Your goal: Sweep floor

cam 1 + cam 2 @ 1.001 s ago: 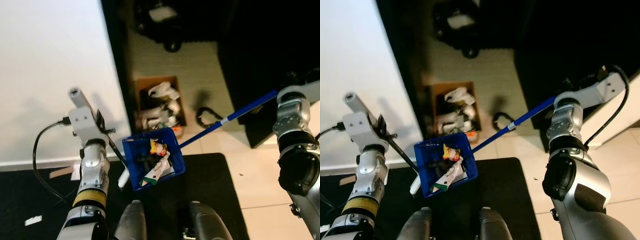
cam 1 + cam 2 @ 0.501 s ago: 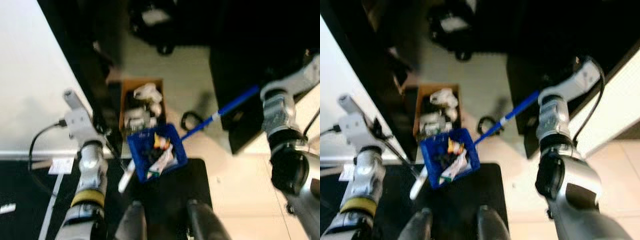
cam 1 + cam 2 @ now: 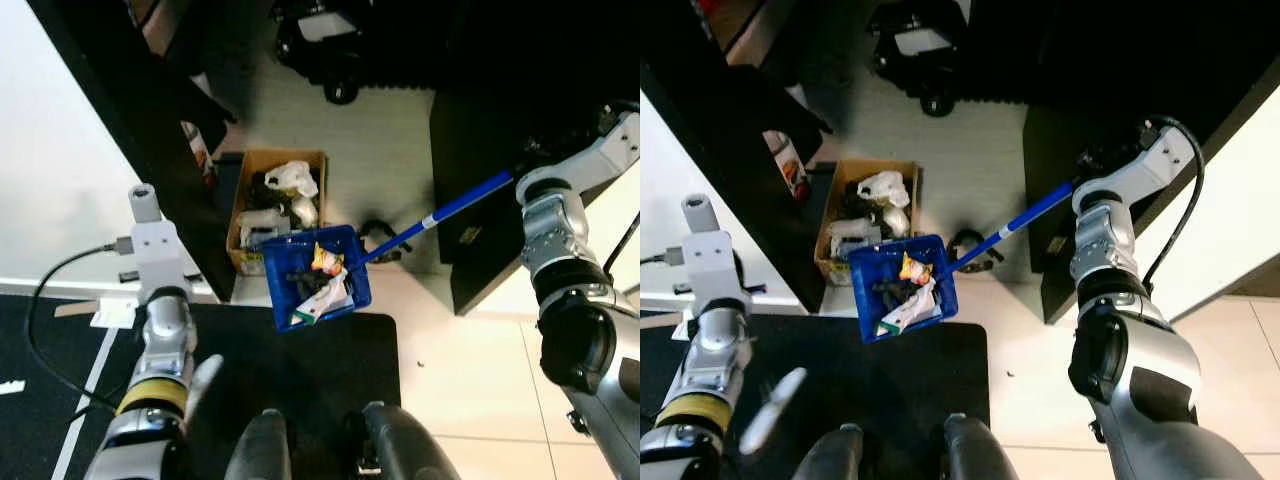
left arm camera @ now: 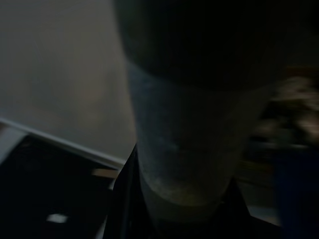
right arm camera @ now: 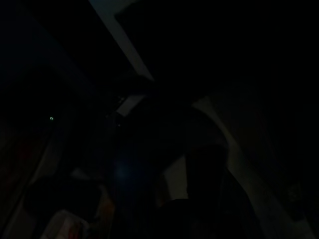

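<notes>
The right arm (image 3: 560, 260) reaches up at the right of the frame toward the far end of a blue handle (image 3: 440, 215). Its gripper sits against dark furniture (image 3: 480, 150), so whether its fingers clench the handle cannot be told. The handle runs down and left to a blue dustpan (image 3: 315, 278) at frame center, tilted and loaded with wrappers and scraps. The dustpan hangs just in front of a cardboard box (image 3: 275, 195) full of crumpled trash on the pale floor. The left arm (image 3: 155, 330) rises at the lower left; its gripper's fingers cannot be made out. A pale blurred object (image 3: 772, 410) shows over the black mat (image 3: 330, 350) at the lower left. A dark panel (image 3: 130, 110) slants across the upper left beside a white wall (image 3: 50, 180).
</notes>
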Available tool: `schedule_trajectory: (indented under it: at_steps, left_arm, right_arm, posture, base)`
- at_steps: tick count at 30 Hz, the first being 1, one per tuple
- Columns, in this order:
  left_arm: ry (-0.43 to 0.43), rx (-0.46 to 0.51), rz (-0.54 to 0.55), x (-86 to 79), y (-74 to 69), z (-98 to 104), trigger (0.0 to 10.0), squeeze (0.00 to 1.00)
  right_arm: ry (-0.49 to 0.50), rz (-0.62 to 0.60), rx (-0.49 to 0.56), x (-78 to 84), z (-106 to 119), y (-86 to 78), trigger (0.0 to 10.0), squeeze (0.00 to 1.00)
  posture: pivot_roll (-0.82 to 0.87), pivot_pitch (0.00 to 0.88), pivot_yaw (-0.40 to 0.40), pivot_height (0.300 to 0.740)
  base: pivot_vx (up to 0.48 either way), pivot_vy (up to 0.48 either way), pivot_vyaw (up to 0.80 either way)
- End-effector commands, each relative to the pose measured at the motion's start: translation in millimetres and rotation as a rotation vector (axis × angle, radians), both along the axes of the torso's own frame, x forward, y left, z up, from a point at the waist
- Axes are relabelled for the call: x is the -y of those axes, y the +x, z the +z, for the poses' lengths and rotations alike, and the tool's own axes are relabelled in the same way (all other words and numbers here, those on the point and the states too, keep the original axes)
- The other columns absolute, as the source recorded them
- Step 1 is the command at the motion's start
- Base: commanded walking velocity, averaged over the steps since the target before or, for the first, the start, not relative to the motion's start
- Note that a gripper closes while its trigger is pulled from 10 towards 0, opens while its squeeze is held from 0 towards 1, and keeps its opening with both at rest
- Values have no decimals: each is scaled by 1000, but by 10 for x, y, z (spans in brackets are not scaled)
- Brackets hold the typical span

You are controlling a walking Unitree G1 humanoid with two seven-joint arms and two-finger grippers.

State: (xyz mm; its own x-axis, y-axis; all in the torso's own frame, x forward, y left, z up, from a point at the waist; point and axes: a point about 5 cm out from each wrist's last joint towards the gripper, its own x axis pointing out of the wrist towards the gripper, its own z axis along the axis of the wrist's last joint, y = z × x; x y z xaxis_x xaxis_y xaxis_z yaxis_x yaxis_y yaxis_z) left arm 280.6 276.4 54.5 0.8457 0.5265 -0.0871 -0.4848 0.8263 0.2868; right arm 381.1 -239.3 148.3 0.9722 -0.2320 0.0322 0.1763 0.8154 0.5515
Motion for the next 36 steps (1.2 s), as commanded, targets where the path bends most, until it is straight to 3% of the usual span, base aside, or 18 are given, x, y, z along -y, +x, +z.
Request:
schedule_trajectory:
  at_steps: [1,5,10,22,34,36]
  left_arm:
    - [-7,32,26,-64,-14,55,10000,0]
    - [-108,110,26,-53,-7,76,10000,0]
    - [-93,121,3,-12,-4,86,10000,0]
    - [-61,104,-8,-4,-51,63,10000,0]
    - [-65,123,-18,17,-68,68,10000,0]
    - [-64,130,-50,60,-72,73,10000,0]
  right_arm:
    - [24,-17,18,26,22,-3,10000,0]
    - [-67,-7,-5,-31,-60,-38,10000,0]
    - [-119,-36,-8,-59,-120,-80,10000,0]
    - [-119,-92,39,-87,-129,-124,10000,0]
    - [-96,-103,132,-38,130,-41,10000,0]
    - [-83,-122,183,5,285,-3,10000,0]
  posture:
    - [46,55,-50,731]
    - [47,64,-48,731]
    - [49,70,-46,731]
    - [50,84,-47,731]
    - [50,86,-55,731]
    - [51,83,-56,731]
  base:
    - [0,0,0]
    - [0,0,0]
    - [0,0,0]
    - [0,0,0]
    - [0,0,0]
    - [0,0,0]
